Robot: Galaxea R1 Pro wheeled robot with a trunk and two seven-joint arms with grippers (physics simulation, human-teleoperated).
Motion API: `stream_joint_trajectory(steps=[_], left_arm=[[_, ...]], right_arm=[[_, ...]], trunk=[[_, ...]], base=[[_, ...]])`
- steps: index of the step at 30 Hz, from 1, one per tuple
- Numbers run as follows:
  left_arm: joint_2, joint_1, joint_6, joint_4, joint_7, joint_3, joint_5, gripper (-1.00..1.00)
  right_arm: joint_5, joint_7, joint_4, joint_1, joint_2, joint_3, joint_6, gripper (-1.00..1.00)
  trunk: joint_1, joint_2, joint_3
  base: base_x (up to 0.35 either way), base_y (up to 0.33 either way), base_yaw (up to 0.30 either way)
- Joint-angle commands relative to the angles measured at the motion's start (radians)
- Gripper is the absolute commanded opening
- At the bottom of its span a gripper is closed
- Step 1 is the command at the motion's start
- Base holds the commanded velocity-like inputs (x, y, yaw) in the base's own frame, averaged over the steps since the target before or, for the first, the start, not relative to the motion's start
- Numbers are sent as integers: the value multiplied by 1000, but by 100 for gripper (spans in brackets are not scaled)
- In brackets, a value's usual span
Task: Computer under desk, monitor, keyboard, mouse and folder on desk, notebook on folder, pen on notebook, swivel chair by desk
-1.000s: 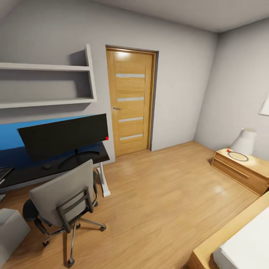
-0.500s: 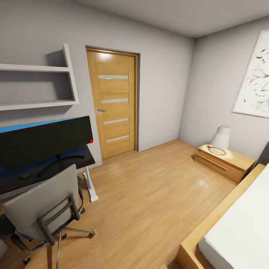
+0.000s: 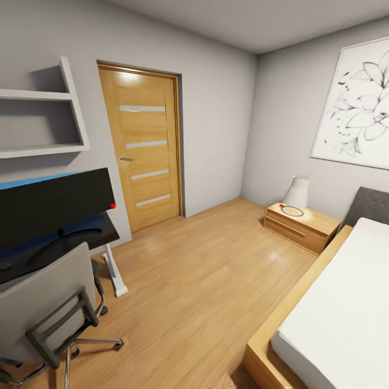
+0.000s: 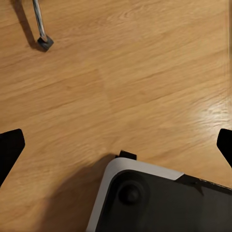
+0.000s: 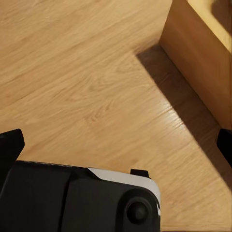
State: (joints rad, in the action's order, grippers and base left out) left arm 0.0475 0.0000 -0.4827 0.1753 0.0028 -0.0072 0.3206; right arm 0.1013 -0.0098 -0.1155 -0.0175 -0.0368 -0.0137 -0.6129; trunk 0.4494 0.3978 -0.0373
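Left end effector (image 4: pixel 116 145): open, its two dark fingertips (image 4: pixel 9 145) spread wide at opposite edges of the left wrist view, nothing between them; it points down at the plank floor (image 4: pixel 121 77) above the robot's white-edged base (image 4: pixel 145 198).
Right end effector (image 5: pixel 116 145): likewise open and empty, fingertips (image 5: pixel 10 145) far apart, aimed down at the floor beside the wooden bed frame (image 5: pixel 198 58).
Chair caster (image 4: pixel 44 43): a chrome leg ending in a black caster rests on the floor in the left wrist view.
Swivel chair (image 3: pixel 40 302): nearest in the head view, grey back toward the camera, black armrest, chrome legs on the floor, just in front of the desk's right end.
Bed (image 3: pixel 335 319): white mattress in a wooden frame, near right.
Desk (image 3: pixel 102 229): black glossy top on a white leg, against the left wall.
Monitor (image 3: pixel 54 208): upright on the desk near its right end, black screen facing the room.
Mouse (image 3: pixel 4 265): small dark shape near the desk's front edge, left of the monitor stand.
Nightstand (image 3: pixel 302 224): wooden, beyond the bed, carrying a white lamp (image 3: pixel 297 192).
Wall shelves (image 3: pixel 43 113): white, above the desk.
Door (image 3: pixel 143 154): wooden, closed, farthest back.
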Motion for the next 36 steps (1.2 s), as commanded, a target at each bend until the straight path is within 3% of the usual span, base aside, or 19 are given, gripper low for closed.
stream_joint_trajectory(steps=[1,23,36], left_arm=[[0,0,-1,1,0,-1,3,100],[0,0,0,1,0,-1,3,100],[0,0,0,1,0,0,3,100]], right_arm=[[4,-1,1,-1,0,0,-3,100],[2,-2,0,-1,0,2,-5,100],[1,-2,0,-1,0,3,-5,100]], trunk=[[1,2,-3],[1,2,-16],[1,2,-14]], base=[[0,0,-175],[205,163,-74],[144,132,-226]])
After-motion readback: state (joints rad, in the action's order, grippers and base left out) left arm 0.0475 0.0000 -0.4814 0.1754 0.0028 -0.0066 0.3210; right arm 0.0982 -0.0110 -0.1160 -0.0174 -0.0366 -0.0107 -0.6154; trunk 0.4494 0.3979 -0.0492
